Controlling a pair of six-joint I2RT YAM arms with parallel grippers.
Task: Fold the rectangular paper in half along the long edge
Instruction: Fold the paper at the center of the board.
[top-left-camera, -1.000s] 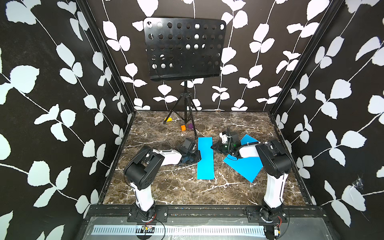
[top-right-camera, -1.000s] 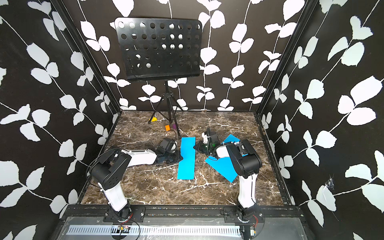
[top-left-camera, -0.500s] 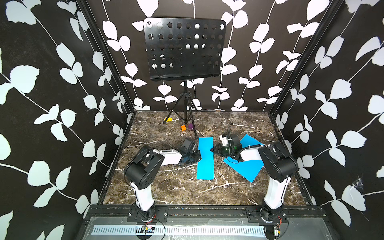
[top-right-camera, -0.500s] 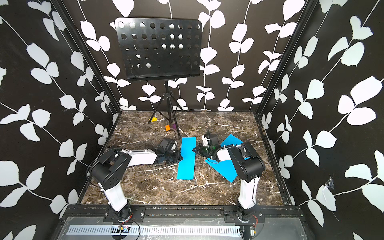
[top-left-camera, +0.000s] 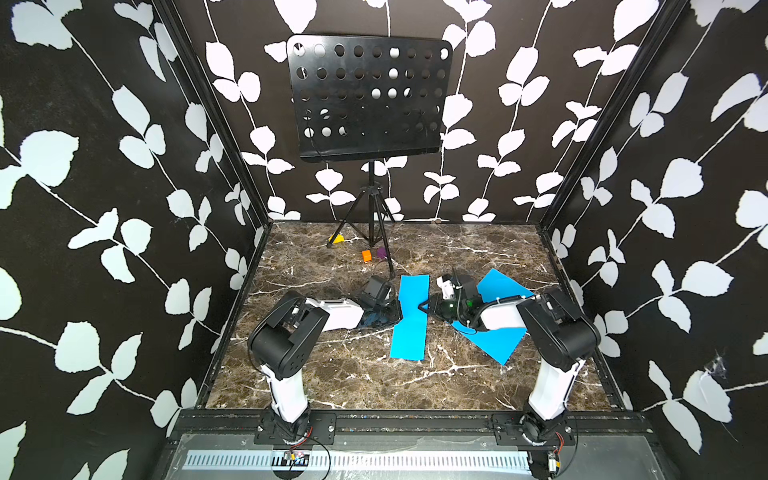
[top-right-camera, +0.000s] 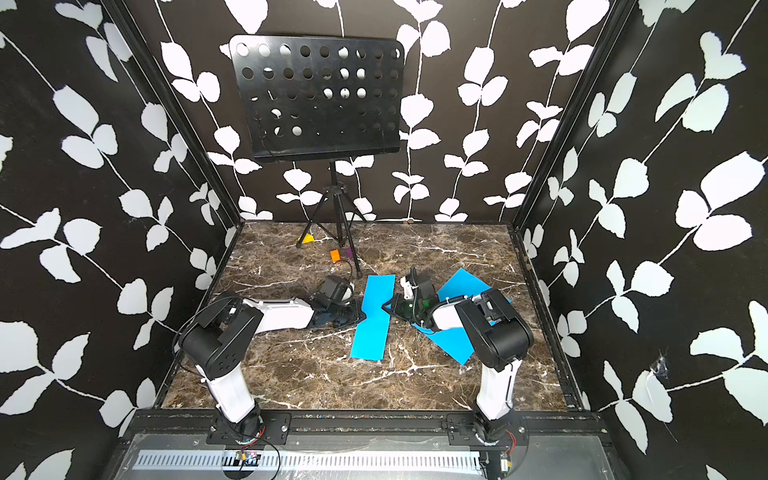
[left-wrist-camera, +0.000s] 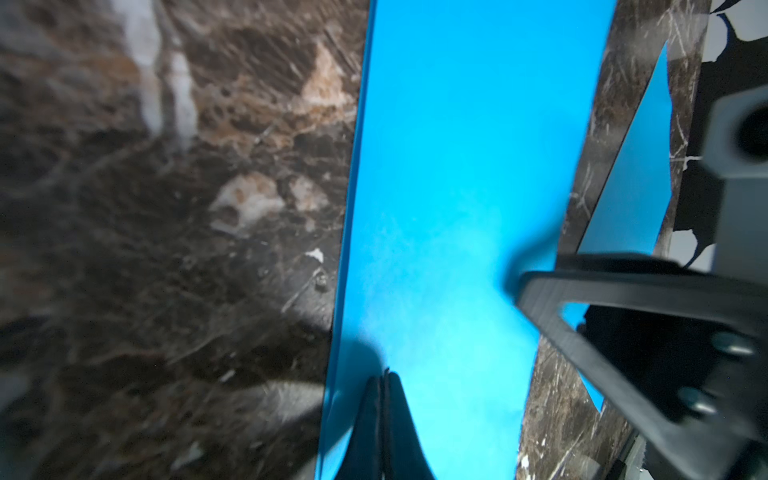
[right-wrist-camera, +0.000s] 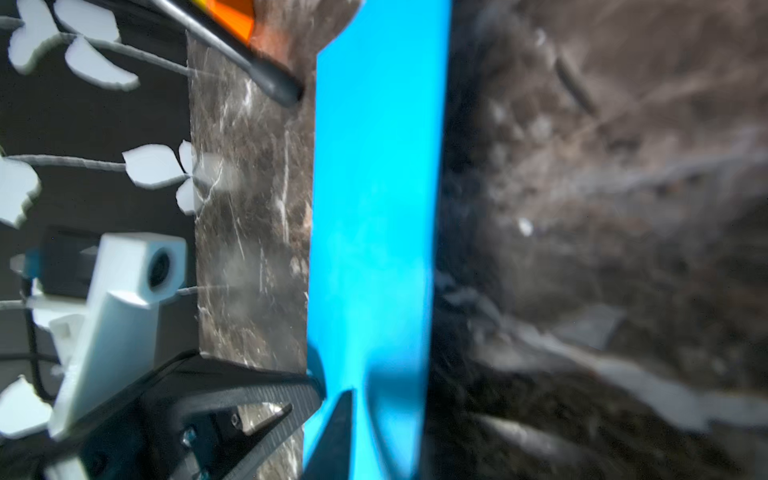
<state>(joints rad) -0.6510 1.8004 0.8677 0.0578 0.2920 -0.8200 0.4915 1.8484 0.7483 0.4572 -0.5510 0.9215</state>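
Observation:
A narrow blue paper (top-left-camera: 409, 332) lies lengthwise on the marble floor as a long strip, in both top views (top-right-camera: 370, 336). My left gripper (top-left-camera: 400, 311) lies low at the strip's left edge. In the left wrist view it (left-wrist-camera: 384, 374) is shut, its tips pressed together on top of the paper (left-wrist-camera: 457, 166). My right gripper (top-left-camera: 422, 308) reaches the strip's right edge from the opposite side. In the right wrist view one dark finger (right-wrist-camera: 340, 432) lies against the paper (right-wrist-camera: 374, 187). The paper hides its other finger.
A second blue sheet (top-left-camera: 496, 343) lies askew under my right arm. A black music stand (top-left-camera: 368, 99) on a tripod stands at the back. Orange (top-left-camera: 366, 255), purple (top-left-camera: 381, 251) and yellow (top-left-camera: 336, 239) blocks sit by its legs. Patterned walls close three sides.
My right gripper has shifted a little left and nearer, onto the strip's right edge. The left arm has stayed put, and the strip has turned a little clockwise.

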